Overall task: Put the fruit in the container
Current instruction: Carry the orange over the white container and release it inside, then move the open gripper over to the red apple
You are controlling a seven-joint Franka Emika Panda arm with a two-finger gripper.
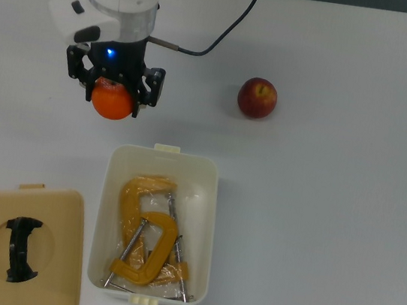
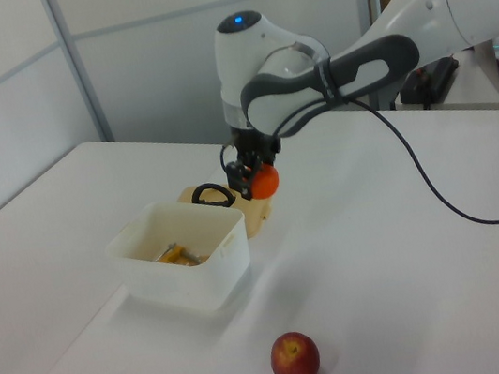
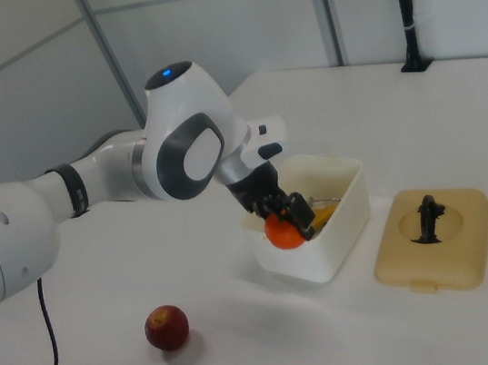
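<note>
Nearest in the left view, the apple is sat on the white table, well apart from everything and not touched yet, so that half of the job hasn't been started. Next back, the container is seen with only the yellow C-clamps lying inside, no fruit in it so far. Just behind it the tan lid is laid flat beside the tub. Further back and up, the orange is held off the table, pinched between the closed-in fingers of the gripper, near the container's short end but not over the opening yet. So roughly: one fruit lifted, none delivered, carry and drop left, then the apple.
</note>
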